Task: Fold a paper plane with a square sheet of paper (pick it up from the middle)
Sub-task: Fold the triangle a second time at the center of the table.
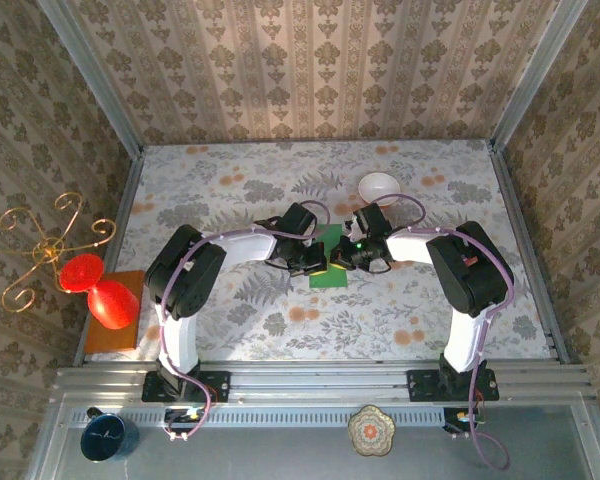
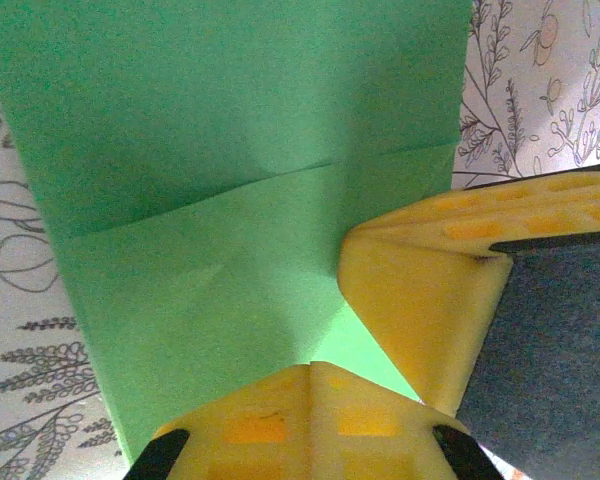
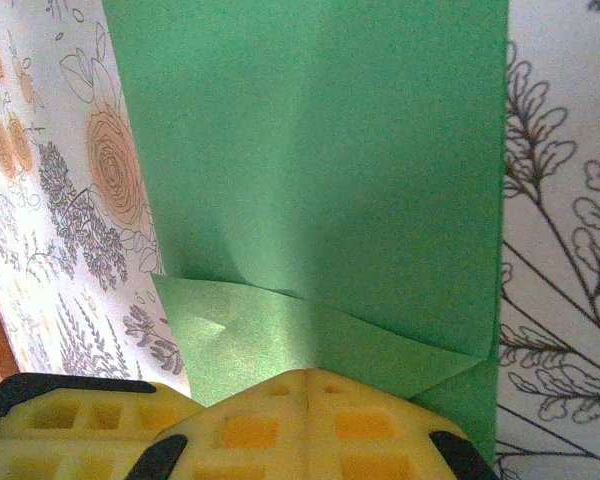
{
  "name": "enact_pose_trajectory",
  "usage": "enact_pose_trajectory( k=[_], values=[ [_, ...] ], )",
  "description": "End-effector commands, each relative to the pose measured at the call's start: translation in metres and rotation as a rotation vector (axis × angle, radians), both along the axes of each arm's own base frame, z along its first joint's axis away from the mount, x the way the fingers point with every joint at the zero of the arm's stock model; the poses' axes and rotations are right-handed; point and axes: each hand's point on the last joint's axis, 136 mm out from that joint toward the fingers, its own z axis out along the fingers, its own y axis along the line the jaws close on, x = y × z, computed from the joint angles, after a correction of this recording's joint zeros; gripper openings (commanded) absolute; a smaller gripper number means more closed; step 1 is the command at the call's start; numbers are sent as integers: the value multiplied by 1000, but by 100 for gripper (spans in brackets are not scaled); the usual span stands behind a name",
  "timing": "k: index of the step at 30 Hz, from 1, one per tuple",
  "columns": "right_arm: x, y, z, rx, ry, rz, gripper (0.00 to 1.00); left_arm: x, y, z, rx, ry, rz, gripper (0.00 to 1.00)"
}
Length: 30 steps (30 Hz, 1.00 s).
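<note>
Both arms reach forward from their bases and bend inward at the elbow, so the left gripper (image 1: 308,260) and the right gripper (image 1: 356,254) meet nose to nose, tips down on the square sheet of paper (image 1: 329,281) lying mid-way across the floral table (image 1: 230,190). In each wrist view the yellow pads (image 2: 260,425) are pressed together, closed, against the green sheet beside a folded-over flap; whether any paper is nipped between them cannot be told. From above, the wrists cover most of the sheet.
</note>
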Motion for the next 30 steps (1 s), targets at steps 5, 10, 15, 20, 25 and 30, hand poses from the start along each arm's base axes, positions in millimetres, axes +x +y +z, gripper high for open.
enact_pose_trajectory(
  k=[5, 10, 15, 20, 25, 30],
  values=[
    [-18, -22, -38, -122, 121, -30, 0, -38, 28, -31, 124, 67, -58, 0],
    [-19, -26, -42, -139, 133, -38, 0, -61, 45, -40, 173, 110, -71, 0],
    [-18, -28, -43, -141, 135, -41, 0, -81, 59, -36, 208, 122, -95, 0],
    [-18, -26, -42, -133, 133, -37, 0, -94, 69, -36, 210, 143, -94, 0],
    [-13, -16, -23, -60, 98, -26, 1, -78, 58, -3, 137, 54, -76, 0],
    [2, 1, 28, 65, 0, -28, 12, -31, 45, 39, 41, -98, 18, 2]
  ],
)
